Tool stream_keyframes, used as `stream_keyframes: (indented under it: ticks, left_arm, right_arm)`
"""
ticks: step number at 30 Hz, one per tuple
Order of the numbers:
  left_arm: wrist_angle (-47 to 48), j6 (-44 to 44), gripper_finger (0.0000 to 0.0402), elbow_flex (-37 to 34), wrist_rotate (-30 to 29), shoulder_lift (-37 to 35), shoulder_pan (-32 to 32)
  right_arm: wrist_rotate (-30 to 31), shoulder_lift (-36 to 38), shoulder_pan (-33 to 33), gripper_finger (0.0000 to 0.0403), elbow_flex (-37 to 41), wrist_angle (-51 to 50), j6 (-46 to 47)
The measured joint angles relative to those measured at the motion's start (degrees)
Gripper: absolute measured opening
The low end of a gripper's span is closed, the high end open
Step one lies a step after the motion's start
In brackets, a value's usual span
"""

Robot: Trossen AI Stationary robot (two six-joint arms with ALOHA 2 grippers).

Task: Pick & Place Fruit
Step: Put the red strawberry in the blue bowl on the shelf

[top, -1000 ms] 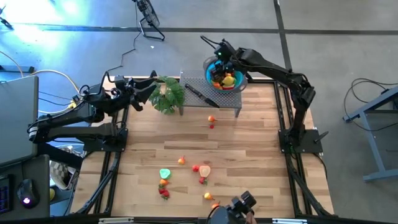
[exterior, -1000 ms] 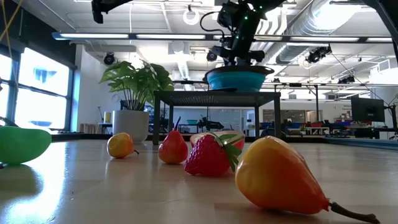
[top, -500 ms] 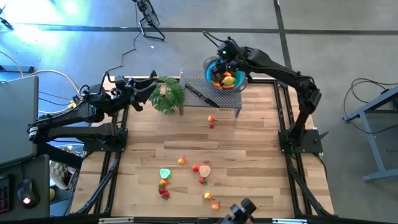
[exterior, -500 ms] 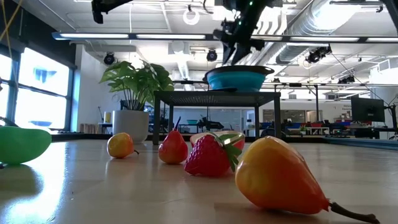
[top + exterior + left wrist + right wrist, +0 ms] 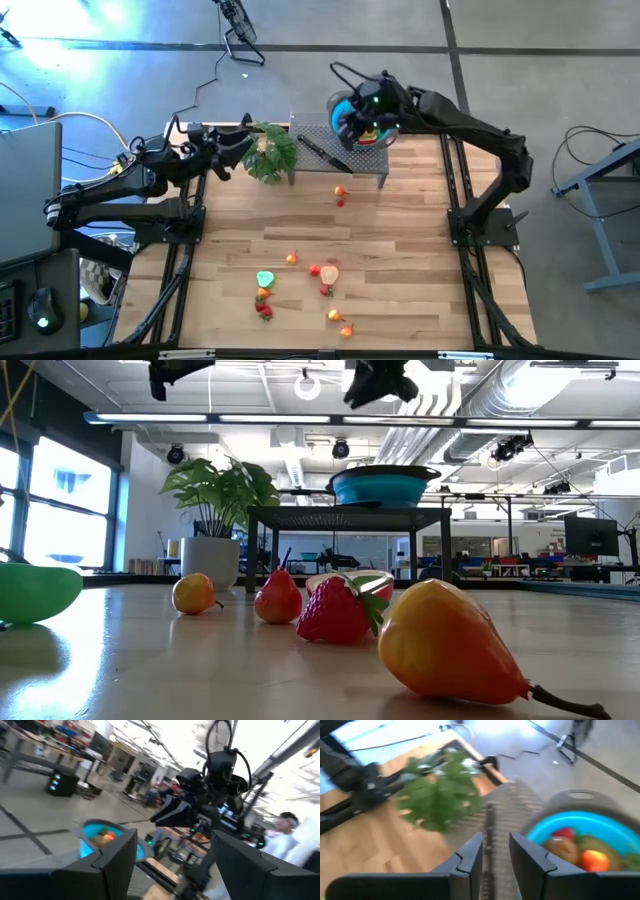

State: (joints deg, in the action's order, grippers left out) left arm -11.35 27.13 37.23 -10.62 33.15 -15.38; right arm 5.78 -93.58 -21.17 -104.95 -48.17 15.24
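Observation:
The blue bowl point(image 5: 333, 104) stands on a dark mesh stand point(image 5: 350, 160) at the table's far edge, with several fruits in it point(image 5: 570, 847). My right gripper point(image 5: 496, 855) hovers above the bowl's near-left rim point(image 5: 347, 122); its fingers are a narrow gap apart with nothing between them. More fruit lies on the wood: two small pieces point(image 5: 340, 195) in front of the stand, and several near the front edge point(image 5: 320, 272), among them a strawberry point(image 5: 340, 610) and a green piece point(image 5: 265, 279). My left gripper point(image 5: 172, 865) waits open at the far left by the plant.
A bushy green plant point(image 5: 270, 152) stands left of the stand. A black-handled knife point(image 5: 322, 152) lies on the mesh. A person point(image 5: 295, 830) shows beyond the table in the left wrist view. Bare wood lies mid-table between the stand and the near fruit.
My right gripper has risen out of the blue bowl, up to the top of the low view, and it is still above the bowl. The fruit in the bowl and on the table has stayed in place.

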Motion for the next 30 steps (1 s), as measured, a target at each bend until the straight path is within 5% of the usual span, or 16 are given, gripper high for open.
stream_keyframes:
  ticks: [12, 30]
  left_arm:
    - [1.51, 5.03, 0.0248, -0.02, 8.48, 0.0, 0.0]
    - [3.77, 6.58, 0.0248, -0.02, 8.92, -0.02, 0.0]
  right_arm:
    - [2.84, 1.42, 11.91, 0.0066, 0.0, -0.19, 4.99]
    - [15.5, 1.4, 27.59, 0.0052, 0.0, -1.44, 16.54]
